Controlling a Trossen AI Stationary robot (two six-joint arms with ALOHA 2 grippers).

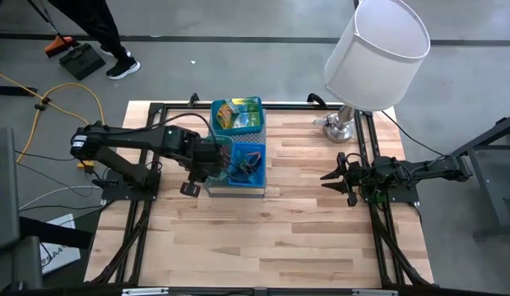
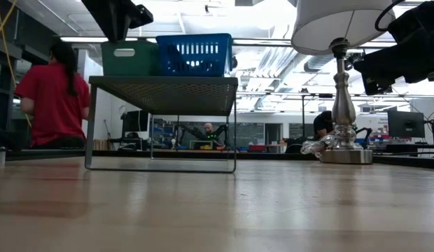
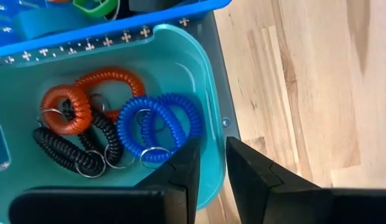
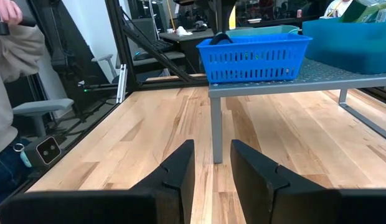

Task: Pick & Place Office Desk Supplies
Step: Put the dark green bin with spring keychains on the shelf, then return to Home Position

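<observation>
A pale wooden tabletop [image 1: 263,238] sits in a workshop, with a grey perforated metal stand [image 1: 235,191] at its middle and a lamp [image 1: 372,51] at the far right. On the stand are a blue basket [image 1: 248,164], a teal tray [image 3: 180,62] and, farther back, yellow-green packets [image 1: 236,113] in another bin. The left tool [image 3: 209,163] hangs over the teal tray's edge, its fingers a little apart and gripping nothing. In the tray lie the coiled bands: orange-red [image 3: 71,102], black [image 3: 62,152] and blue [image 3: 159,121], touching one another. The right tool [image 1: 332,178] waits at the right side, slightly parted and empty. The bare wood suggests sorting is nearly or fully done; I cannot tell what remains.
</observation>
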